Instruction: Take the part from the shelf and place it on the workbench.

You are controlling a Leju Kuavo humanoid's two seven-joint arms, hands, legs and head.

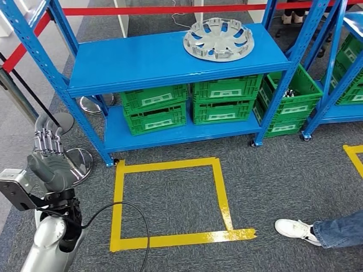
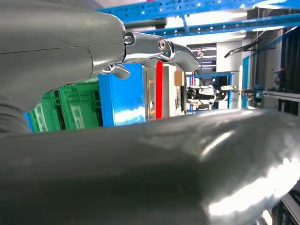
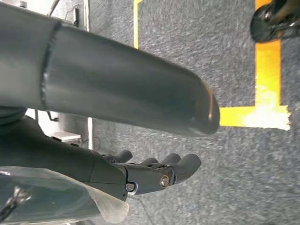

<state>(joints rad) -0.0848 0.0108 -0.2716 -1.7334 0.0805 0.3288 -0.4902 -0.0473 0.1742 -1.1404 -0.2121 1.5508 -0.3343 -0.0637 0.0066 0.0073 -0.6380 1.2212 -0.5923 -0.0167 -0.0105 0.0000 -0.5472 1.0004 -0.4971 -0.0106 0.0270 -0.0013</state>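
A silver wheel cover [image 1: 219, 38], the part, lies flat on the top board of the blue shelf [image 1: 141, 62], toward its right end. My left hand [image 1: 50, 160] is raised at the lower left, well short of the shelf and far from the part, fingers apart and holding nothing. In the left wrist view the left hand [image 2: 148, 51] has its thumb and fingers extended, with green crates behind. My right hand [image 3: 155, 173] hangs over the grey carpet with fingers straight and nothing in it.
Green crates [image 1: 188, 105] fill the shelf's lower board. A yellow taped square [image 1: 171, 204] marks the carpet before the shelf. A person's foot in a white shoe [image 1: 297, 229] stands at the lower right. A second blue shelf [image 1: 342, 73] with crates is at right. Round metal stand bases [image 1: 79, 161] sit at left.
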